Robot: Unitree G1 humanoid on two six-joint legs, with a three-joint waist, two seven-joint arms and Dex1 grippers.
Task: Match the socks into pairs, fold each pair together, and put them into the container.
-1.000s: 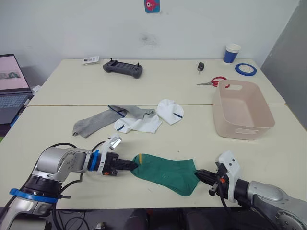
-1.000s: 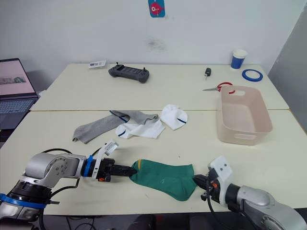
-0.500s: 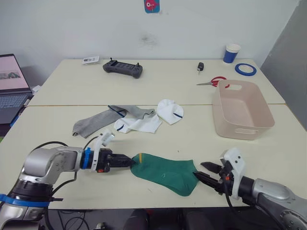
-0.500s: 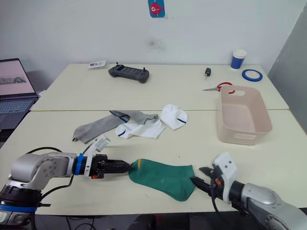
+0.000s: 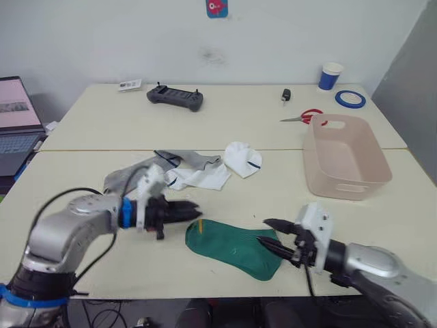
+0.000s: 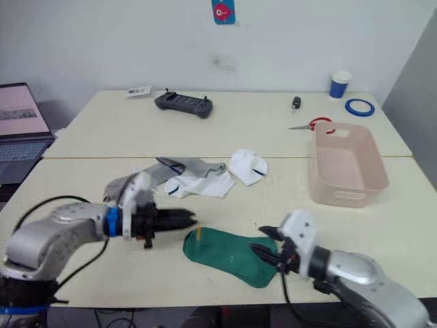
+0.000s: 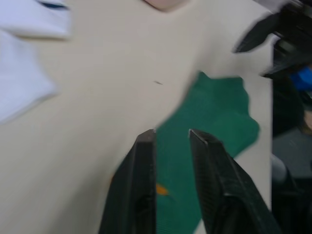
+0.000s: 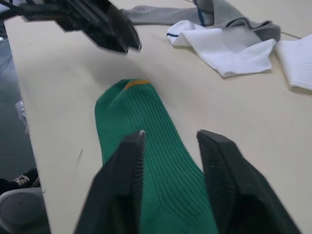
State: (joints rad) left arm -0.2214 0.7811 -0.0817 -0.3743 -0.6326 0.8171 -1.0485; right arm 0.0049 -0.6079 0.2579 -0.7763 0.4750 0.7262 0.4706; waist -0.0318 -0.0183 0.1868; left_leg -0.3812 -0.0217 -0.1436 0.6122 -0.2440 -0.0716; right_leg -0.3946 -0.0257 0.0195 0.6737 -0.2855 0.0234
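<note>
One dark green ribbed sock (image 5: pixel 235 243) lies flat at the table's near edge; a second may sit under it, though that cannot be told. Beyond it sit two white socks (image 5: pixel 240 158) and a grey sock (image 5: pixel 133 175) in a loose heap. The pale pinkish-beige plastic tub (image 5: pixel 346 157) stands well apart on the right. The left gripper (image 5: pixel 194 210) and right gripper (image 5: pixel 266 231) both hover with fingers parted, holding nothing.
</note>
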